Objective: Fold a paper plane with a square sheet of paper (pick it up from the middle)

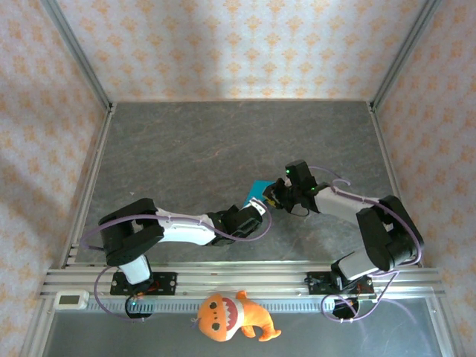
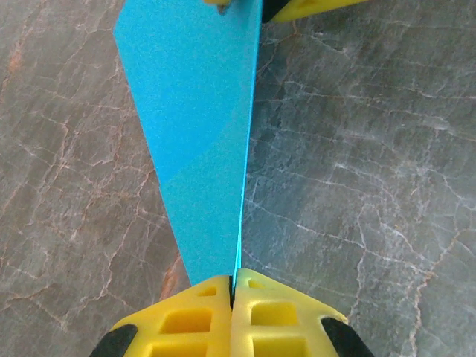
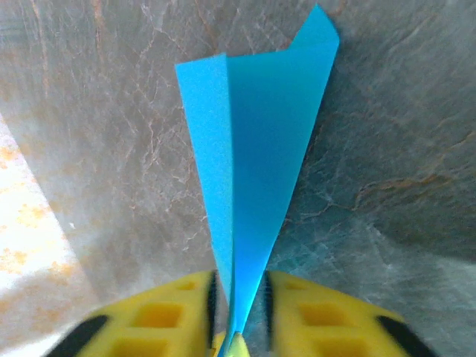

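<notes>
The left tool has its two yellow, ribbed foam-like fingers pressed flat together, with the narrow end of the cyan paper clamped in the seam between them. The paper is thin, matte and bright blue, folded into a long tapering wedge with one sharp straight crease running up the middle of the left wrist view and a fainter diagonal fold across its face. It widens toward the top of that frame. In the right wrist view the right tool has its yellow fingers apart, a dark gap on each side of the paper, which passes between them without being pinched. There the sheet fans upward in two layers to an uneven, pointed top edge. Beneath lies the desk, grey and stone-like with pale and rusty veins. From above, the paper sits just below the centre of the frame, held off the desk between the two tools. The left arm, white with black joints, stretches low from the lower left toward the centre. The right arm bends sharply at its elbow at the right and reaches left. An orange plush toy lies at the bottom centre.
</notes>
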